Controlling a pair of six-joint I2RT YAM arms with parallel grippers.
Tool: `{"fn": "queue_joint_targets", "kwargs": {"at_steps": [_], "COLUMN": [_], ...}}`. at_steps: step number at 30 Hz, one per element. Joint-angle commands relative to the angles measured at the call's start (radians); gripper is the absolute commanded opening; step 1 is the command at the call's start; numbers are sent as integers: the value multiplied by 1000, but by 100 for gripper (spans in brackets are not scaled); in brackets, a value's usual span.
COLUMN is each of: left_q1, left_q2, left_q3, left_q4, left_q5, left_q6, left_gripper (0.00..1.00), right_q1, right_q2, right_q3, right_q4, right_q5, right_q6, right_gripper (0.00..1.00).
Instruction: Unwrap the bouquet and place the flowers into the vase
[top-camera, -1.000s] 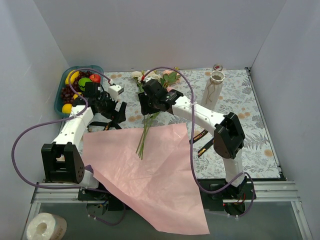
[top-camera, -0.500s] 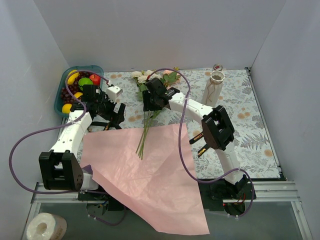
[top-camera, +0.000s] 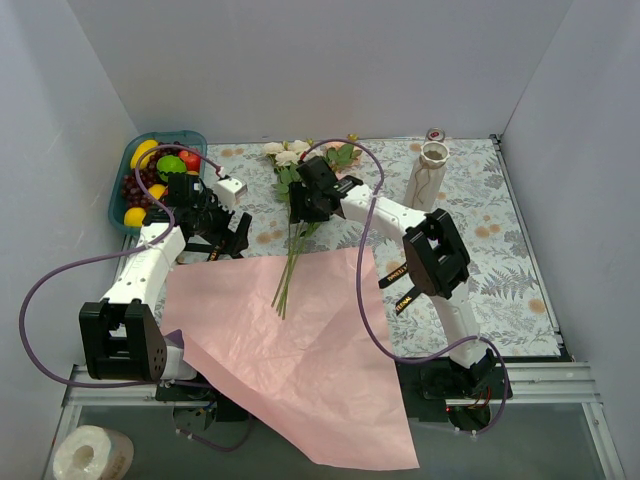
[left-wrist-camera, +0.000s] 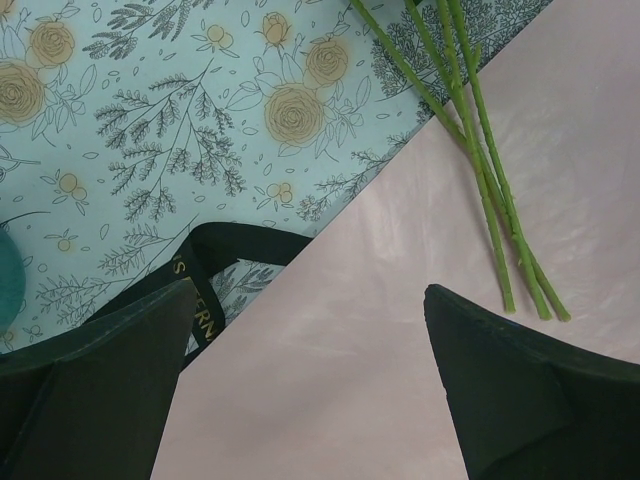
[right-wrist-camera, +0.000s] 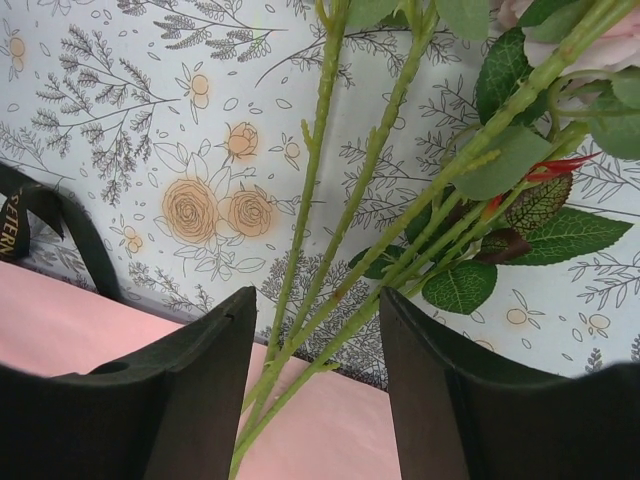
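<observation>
Overhead view, left to right. Upper left: a teal tub (top-camera: 113, 195) of glossy plastic fruit, not part of the task. Beside it the left gripper (top-camera: 228, 235) hovers with its jaws spread wide and nothing between them. Its wrist view shows a loop of black, gold-lettered ribbon (left-wrist-camera: 200, 290) lying slack on the patterned cloth (left-wrist-camera: 150, 120) at the paper's edge. Centre: the wrapping paper (top-camera: 300, 350), a thin matte pink sheet, lies unfolded and flat, its lower corner hanging past the near table edge, so the unwrapping appears done. The flowers (top-camera: 288, 265) lie loose, their slender ridged green stems fanning onto the sheet's upper edge and their cream and pink blooms pointing to the top of the frame. The right gripper (right-wrist-camera: 318, 300) stands astride the stems just below the leaves, jaws parted and not pressing, probably placed to gather all the stems in one pinch. Upper right: the vase (top-camera: 425, 180), a slim cream ceramic with a flared rim, stands upright, empty and well apart from the flowers.
</observation>
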Motion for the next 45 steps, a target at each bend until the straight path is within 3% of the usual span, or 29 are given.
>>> {"fn": "queue_joint_targets", "kwargs": {"at_steps": [1,20,45], "left_q1": [-1,-1,-1], "left_q2": [-23,-25,-34], "left_q3": [-8,-5,-36], "left_q4": [-1,-10,-6], "left_q5": [-6,-10,-30], "left_q6": [28,57,86], "left_gripper": [98,98,98], "right_q1": [-13,-58,-79], "right_q2": [-27,76,99], "right_q3": [11,112,46], "right_q4": [39,58,81], "right_q5": [-17,-66,-51], "right_q6": [8,50,73], "right_gripper": [61,56,50]}}
